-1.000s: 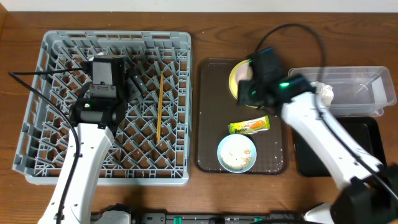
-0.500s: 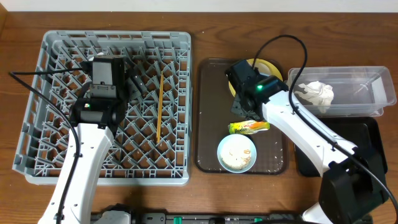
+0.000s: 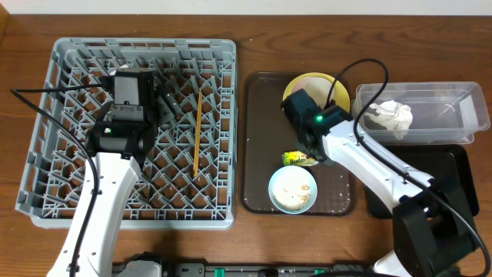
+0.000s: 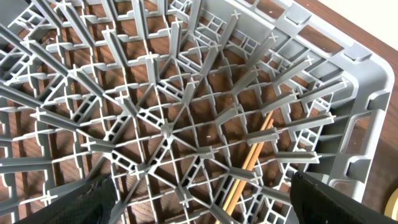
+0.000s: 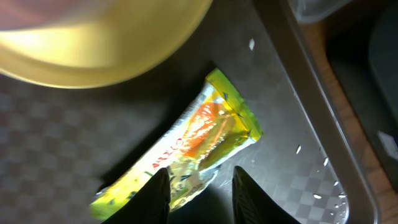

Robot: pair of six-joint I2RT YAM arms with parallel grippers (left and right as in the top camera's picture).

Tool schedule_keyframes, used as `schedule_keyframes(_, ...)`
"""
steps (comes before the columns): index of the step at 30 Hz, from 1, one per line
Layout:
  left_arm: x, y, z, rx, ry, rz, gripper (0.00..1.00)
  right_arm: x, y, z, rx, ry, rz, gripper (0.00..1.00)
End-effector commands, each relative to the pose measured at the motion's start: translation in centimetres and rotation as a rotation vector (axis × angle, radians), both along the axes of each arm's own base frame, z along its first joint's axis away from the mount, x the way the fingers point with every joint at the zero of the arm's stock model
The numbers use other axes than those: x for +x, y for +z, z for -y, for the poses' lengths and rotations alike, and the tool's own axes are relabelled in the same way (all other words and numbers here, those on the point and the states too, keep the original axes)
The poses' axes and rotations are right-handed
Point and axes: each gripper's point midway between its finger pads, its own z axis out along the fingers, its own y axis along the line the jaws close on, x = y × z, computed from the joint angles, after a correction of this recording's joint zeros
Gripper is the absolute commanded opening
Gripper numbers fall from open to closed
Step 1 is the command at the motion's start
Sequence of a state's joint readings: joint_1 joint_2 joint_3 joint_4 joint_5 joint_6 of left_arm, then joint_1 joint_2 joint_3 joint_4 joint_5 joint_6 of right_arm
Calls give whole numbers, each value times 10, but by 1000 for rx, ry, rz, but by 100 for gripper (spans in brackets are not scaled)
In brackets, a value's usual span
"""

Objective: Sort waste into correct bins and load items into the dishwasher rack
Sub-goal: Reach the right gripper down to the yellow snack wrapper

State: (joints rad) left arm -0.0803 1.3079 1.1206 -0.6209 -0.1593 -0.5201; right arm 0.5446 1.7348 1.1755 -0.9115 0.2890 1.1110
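- Dark brown serving tray (image 3: 257, 154): snack wrapper (image 5: 186, 155) lies flat beside yellow plate (image 5: 93, 43)
- right gripper (image 5: 199, 177): jaws narrow, not shut, above the wrapper's lower edge

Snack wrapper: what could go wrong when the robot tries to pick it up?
1. The snack wrapper lies flat and shiny on the brown tray. The right gripper is still above it, so it might slide out or just get pushed along.
2. The yellow plate is very close, so the arm could bump it.
3. The blue bowl of food scraps is also near and might get knocked.
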Motion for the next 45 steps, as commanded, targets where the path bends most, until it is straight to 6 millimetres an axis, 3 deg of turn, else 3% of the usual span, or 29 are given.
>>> schedule_keyframes(1, 2, 4, -1, 1, 2, 11, 91, -4, -12, 12, -32, -66, 2, 31)
schedule_keyframes(8, 2, 4, -1, 1, 2, 11, 91, -12, -28, 17, -36, -73, -1, 41)
schedule_keyframes(17, 2, 4, -1, 1, 2, 11, 91, -12, -53, 17, -4, -73, 49, 42)
schedule_keyframes(22, 2, 4, -1, 1, 2, 11, 91, -12, -55, 18, -4, -73, 55, 28)
schedule_keyframes(28, 2, 4, -1, 1, 2, 11, 91, -11, -54, 20, -18, -74, 63, 3)
schedule_keyframes(32, 2, 4, -1, 1, 2, 11, 91, -10, -53, 21, -21, -71, 67, 1)
schedule_keyframes(38, 2, 4, -1, 1, 2, 11, 91, 2, -31, 19, -25, -13, 125, 1)
schedule_keyframes(45, 2, 4, -1, 1, 2, 11, 91, 27, 37, 7, 51, 69, 313, 1)
